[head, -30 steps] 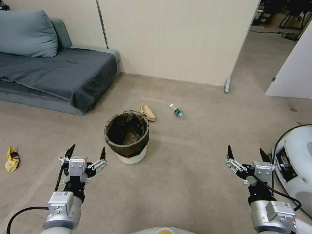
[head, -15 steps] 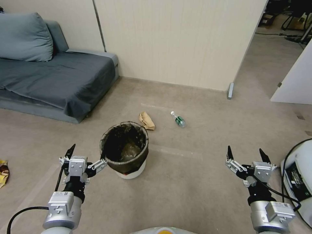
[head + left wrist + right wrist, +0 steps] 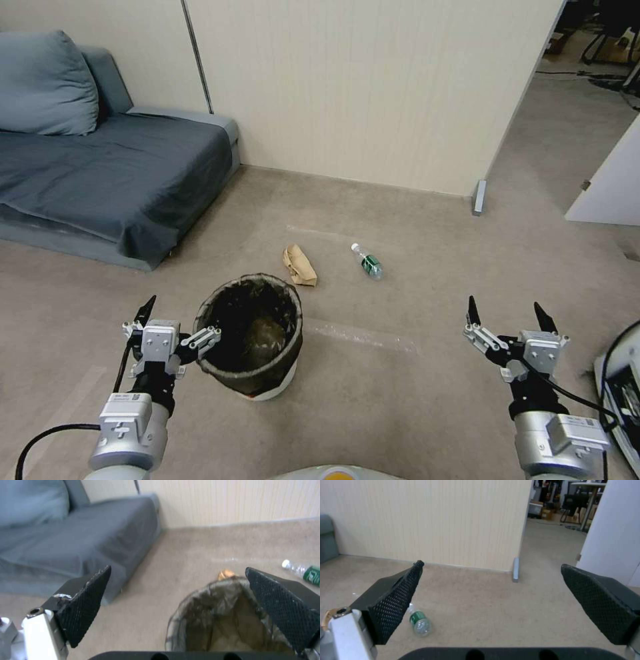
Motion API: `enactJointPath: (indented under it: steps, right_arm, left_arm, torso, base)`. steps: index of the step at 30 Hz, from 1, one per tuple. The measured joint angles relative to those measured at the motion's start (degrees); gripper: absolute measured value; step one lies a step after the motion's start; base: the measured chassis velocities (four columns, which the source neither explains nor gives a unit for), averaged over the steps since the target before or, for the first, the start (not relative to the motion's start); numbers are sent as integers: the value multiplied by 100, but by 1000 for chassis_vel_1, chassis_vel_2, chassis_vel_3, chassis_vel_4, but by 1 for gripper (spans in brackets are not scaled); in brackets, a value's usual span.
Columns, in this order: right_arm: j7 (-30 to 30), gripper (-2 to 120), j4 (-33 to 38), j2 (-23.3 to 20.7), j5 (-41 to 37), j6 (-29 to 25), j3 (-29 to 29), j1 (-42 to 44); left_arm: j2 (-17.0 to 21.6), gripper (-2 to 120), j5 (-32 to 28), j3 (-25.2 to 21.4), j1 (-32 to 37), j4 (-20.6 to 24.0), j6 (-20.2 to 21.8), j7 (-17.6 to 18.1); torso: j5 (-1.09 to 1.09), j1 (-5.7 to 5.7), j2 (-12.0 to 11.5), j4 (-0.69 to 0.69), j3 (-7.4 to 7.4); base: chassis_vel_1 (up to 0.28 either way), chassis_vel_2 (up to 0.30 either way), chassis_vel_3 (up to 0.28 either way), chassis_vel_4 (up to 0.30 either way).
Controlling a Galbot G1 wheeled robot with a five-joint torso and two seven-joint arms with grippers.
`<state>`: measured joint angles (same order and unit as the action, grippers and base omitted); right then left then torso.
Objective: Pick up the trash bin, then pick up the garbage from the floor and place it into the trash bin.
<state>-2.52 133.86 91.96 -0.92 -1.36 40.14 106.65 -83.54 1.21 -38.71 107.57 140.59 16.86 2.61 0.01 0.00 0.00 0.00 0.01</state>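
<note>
Left gripper (image 3: 179, 320), jaws wide apart, hangs just beside the trash bin (image 3: 250, 347); its inner fingertip (image 3: 215, 331) sits at the near-left rim, so the left arm is clearly nearer. Bin stands upright on the floor (image 3: 400, 373), liner mouth open, slightly right & fwd of that gripper. Right gripper (image 3: 505, 319), also spread, empty, waits well apart to the right. Sofa (image 3: 100, 167) lies far left, no obstruction. Beyond the bin: crumpled brown paper (image 3: 299, 265), then bottle (image 3: 367, 261), lying flat, cap pointing away toward the wall.
</note>
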Motion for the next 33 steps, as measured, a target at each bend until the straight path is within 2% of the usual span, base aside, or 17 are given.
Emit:
enactJointPath:
  steps: [3, 8, 10, 12, 13, 16, 17, 21, 33]
  right_arm:
    - [-35, 100, 0, -16, -14, 68, 13, -16]
    - [-45, 100, 1, -6, -14, 93, -7, -20]
    - [-56, 100, -4, -7, -13, 103, -7, -26]
    - [-103, 100, -12, -12, -13, 132, -4, -30]
    - [-103, 100, -12, -12, -13, 132, -4, -30]
    - [-143, 100, -20, -8, -13, 140, -1, -23]
    - [-143, 100, -20, -8, -13, 140, -1, -23]
    - [-187, 100, -20, -10, -13, 140, 2, 10]
    - [-292, 100, -34, -95, -12, 281, 36, 44]
  left_arm:
    - [66, 100, -219, -36, -253, -63, 592, 94]
    - [140, 100, -300, -99, -534, -162, 928, 104]
    - [180, 100, -385, -107, -630, -190, 1149, 118]
    - [244, 100, -631, -113, -778, -223, 1678, 205]
    - [244, 100, -631, -113, -778, -223, 1678, 205]
    - [379, 100, -1324, -108, -1039, -338, 2247, 506]
    - [379, 100, -1324, -108, -1039, -338, 2247, 506]
    - [590, 100, -2018, -131, -1481, -694, 2532, 771]
    - [995, 100, -2648, 20, -2120, -1583, 2571, 1038]
  torso:
    - [-1, 0, 0, 0, -1]
    - [-1, -1, 0, -1, -1]
    - [-1, 0, 0, -1, -1]
    - [0, -1, 0, 0, -1]
    - [0, -1, 0, 0, -1]
    - [0, 0, 0, 0, -1]
    - [0, 0, 0, 0, -1]
    - [-1, 0, 0, -1, -1]
    - [-1, 0, 0, -1, 0]
  base:
    - [0, 0, 0, 0]
    - [0, 0, 0, 0]
    - [0, 0, 0, 0]
    - [0, 0, 0, 0]
    - [0, 0, 0, 0]
    - [0, 0, 0, 0]
    - [0, 0, 0, 0]
    - [0, 0, 0, 0]
    - [0, 0, 0, 0]
